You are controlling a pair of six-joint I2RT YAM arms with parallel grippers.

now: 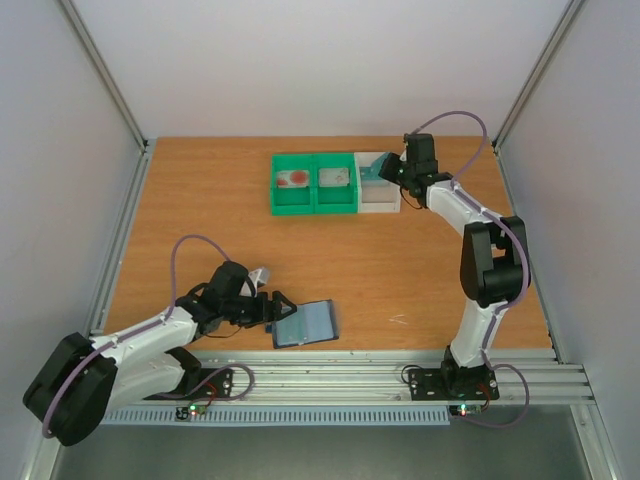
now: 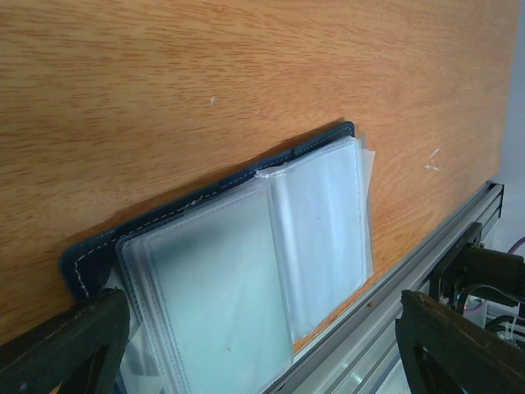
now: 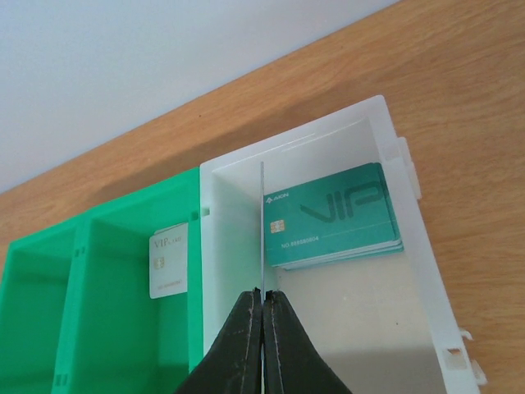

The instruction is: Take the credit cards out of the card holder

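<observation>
The card holder (image 1: 307,323) lies open near the table's front edge, its clear sleeves up; it is in the lower middle of the left wrist view (image 2: 246,246). My left gripper (image 1: 275,310) is open at its left end, one finger (image 2: 66,345) over the holder's corner and the other finger (image 2: 459,345) over the rail. My right gripper (image 3: 262,300) is shut on a thin card (image 3: 262,230) seen edge-on, held upright over the white bin (image 3: 426,271). In the top view the right gripper (image 1: 385,170) is at that bin. A stack of teal cards (image 3: 336,217) lies in the bin.
A green two-part bin (image 1: 314,204) stands left of the white bin (image 1: 380,206) at the back. Its left part holds a grey-white card with a red blotch (image 1: 294,179), its right part a pale card (image 1: 333,177). An aluminium rail (image 1: 380,375) runs along the front.
</observation>
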